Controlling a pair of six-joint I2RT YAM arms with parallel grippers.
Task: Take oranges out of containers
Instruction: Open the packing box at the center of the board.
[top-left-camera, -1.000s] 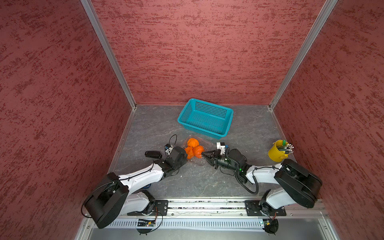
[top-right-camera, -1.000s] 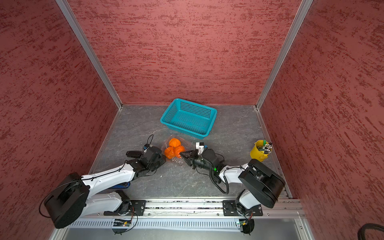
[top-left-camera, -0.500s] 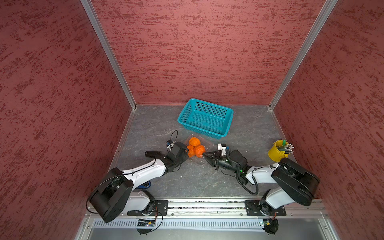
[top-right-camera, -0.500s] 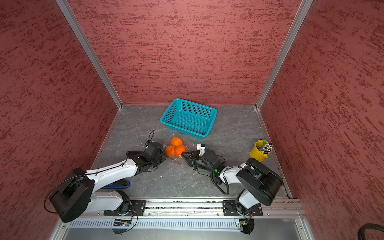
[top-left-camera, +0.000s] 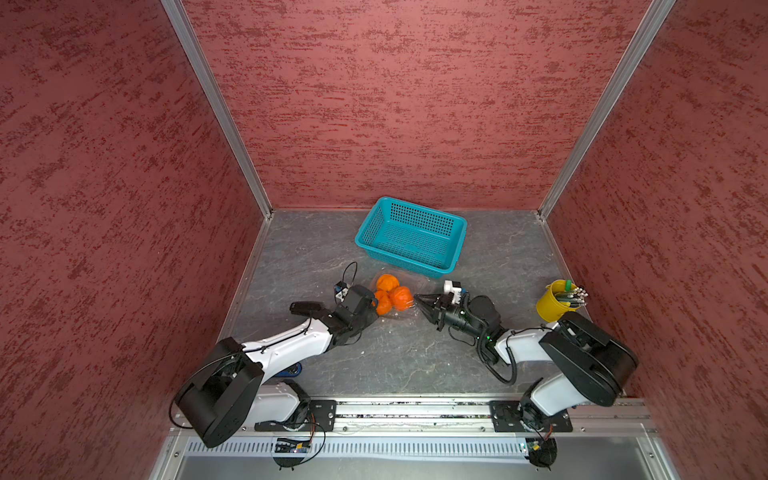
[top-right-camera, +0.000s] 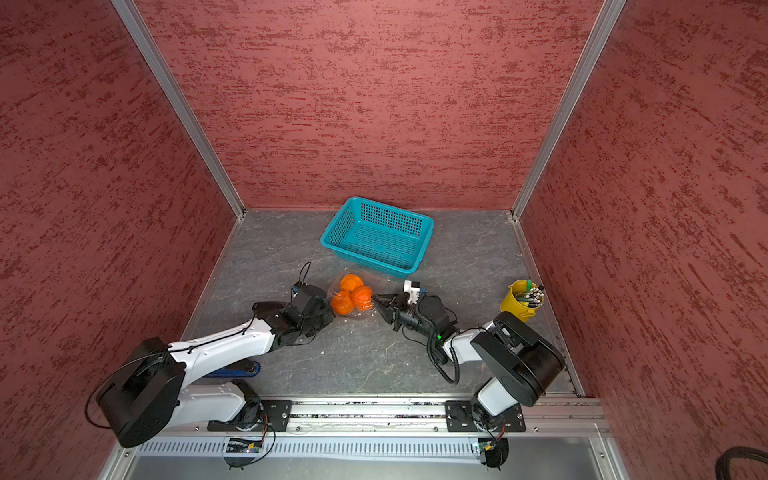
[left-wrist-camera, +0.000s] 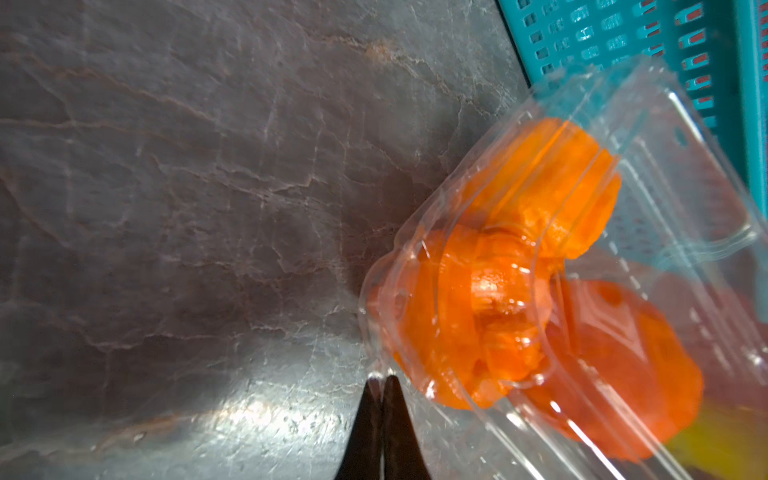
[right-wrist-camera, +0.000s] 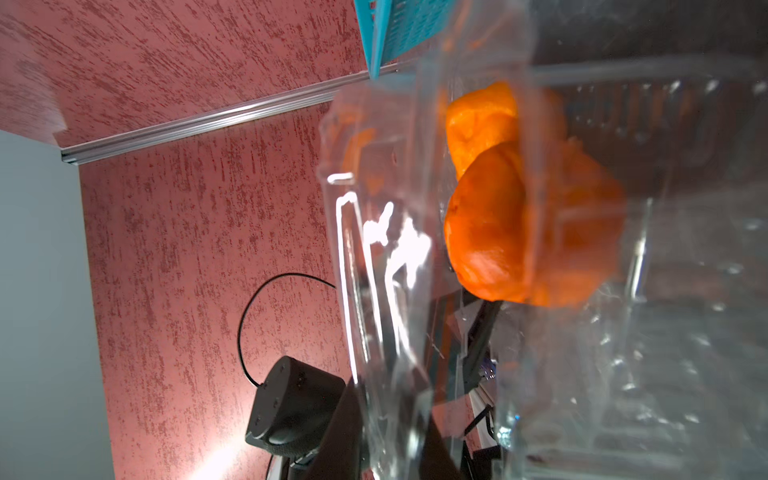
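Pinching the clear container (left-wrist-camera: 648, 137) just beside the teal basket (top-left-camera: 409, 239), left pincer (left-wrist-camera: 380, 386) and right pincer (top-left-camera: 419, 300) are both clamped shut on its thin plastic (the right apparently on the lid (right-wrist-camera: 374, 249)). A hard pull could tear it, spilling the three oranges (left-wrist-camera: 478, 316) inside.

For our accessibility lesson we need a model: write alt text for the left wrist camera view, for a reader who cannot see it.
Three oranges sit packed inside a clear clamshell container on a grey stone-patterned table. The left gripper, its dark tips shut, pinches the container's corner lip; a teal basket stands just beyond it.
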